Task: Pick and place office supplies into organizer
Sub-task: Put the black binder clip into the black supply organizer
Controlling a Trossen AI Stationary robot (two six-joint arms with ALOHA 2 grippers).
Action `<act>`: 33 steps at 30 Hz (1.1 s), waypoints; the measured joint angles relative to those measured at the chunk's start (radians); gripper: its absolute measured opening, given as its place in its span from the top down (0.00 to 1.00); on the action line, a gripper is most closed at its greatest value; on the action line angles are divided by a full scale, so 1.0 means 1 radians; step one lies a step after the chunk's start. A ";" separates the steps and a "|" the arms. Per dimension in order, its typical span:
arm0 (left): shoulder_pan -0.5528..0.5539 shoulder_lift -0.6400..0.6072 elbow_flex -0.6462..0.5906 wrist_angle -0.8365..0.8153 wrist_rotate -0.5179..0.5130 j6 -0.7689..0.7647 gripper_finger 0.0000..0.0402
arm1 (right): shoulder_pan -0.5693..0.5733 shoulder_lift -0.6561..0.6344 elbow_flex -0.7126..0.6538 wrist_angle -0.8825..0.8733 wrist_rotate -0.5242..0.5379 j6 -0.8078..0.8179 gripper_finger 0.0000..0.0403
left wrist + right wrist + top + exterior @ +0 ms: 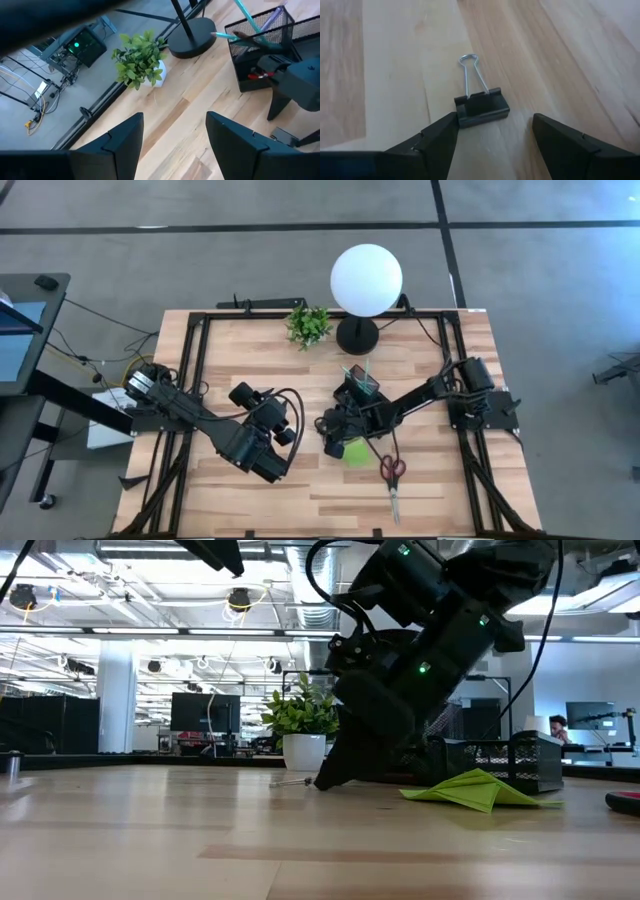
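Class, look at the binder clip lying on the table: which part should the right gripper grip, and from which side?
Grip the binder clip by its black body, coming down at a slant from above: it lies flat, and the open right gripper already straddles it. The thin wire handles point away.

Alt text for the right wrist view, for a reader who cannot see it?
A black binder clip with silver wire handles lies on the light wooden table, between the open fingers of the right hand, one finger close beside the clip.

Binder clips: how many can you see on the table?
1. The clip lies flat on the table, between the right gripper's open fingers. Others may be hidden under the arms or in the organizer.
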 joint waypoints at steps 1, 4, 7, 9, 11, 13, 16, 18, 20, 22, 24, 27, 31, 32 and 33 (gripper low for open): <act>0.000 0.000 0.000 0.000 0.003 0.002 0.47 | -0.001 -0.001 0.004 -0.001 0.007 -0.004 0.37; 0.000 0.000 0.000 0.000 0.010 0.017 0.47 | -0.006 -0.004 0.019 -0.013 0.012 -0.067 0.37; 0.000 0.000 0.000 0.000 0.012 0.018 0.47 | -0.014 -0.004 0.033 -0.015 0.020 -0.157 0.37; 0.000 0.000 0.000 0.000 0.022 0.019 0.47 | -0.021 -0.004 0.035 -0.011 0.021 -0.223 0.37; 0.000 0.000 0.000 0.000 0.034 0.018 0.47 | -0.029 0.003 0.035 -0.005 0.019 -0.261 0.37; 0.000 0.000 0.000 0.000 0.051 0.019 0.47 | -0.037 0.003 0.035 0.009 0.015 -0.287 0.37; 0.000 0.000 0.000 0.000 0.056 0.023 0.47 | -0.056 0.003 0.035 0.023 -0.025 -0.337 0.37; 0.000 0.000 0.000 0.000 0.056 0.023 0.47 | -0.068 0.003 0.035 0.032 -0.046 -0.365 0.37; 0.000 0.000 0.000 0.000 0.057 0.023 0.47 | -0.078 0.003 0.035 0.044 -0.068 -0.370 0.37; 0.000 0.000 0.000 0.000 0.058 0.023 0.47 | -0.089 0.003 0.035 0.045 -0.118 -0.370 0.37; 0.000 0.000 0.000 0.000 0.058 0.029 0.47 | -0.099 0.008 0.035 0.050 -0.194 -0.374 0.37; 0.000 0.000 0.000 0.000 0.058 0.034 0.47 | -0.108 0.020 0.036 0.069 -0.247 -0.425 0.37; -0.001 0.000 0.000 0.000 0.058 0.034 0.47 | -0.110 0.020 0.036 0.074 -0.240 -0.474 0.37; -0.001 0.000 0.000 0.000 0.058 0.034 0.47 | -0.114 0.020 0.036 0.077 -0.241 -0.474 0.37; -0.001 0.000 0.000 0.000 0.060 0.034 0.47 | -0.115 0.020 0.036 0.083 -0.244 -0.475 0.37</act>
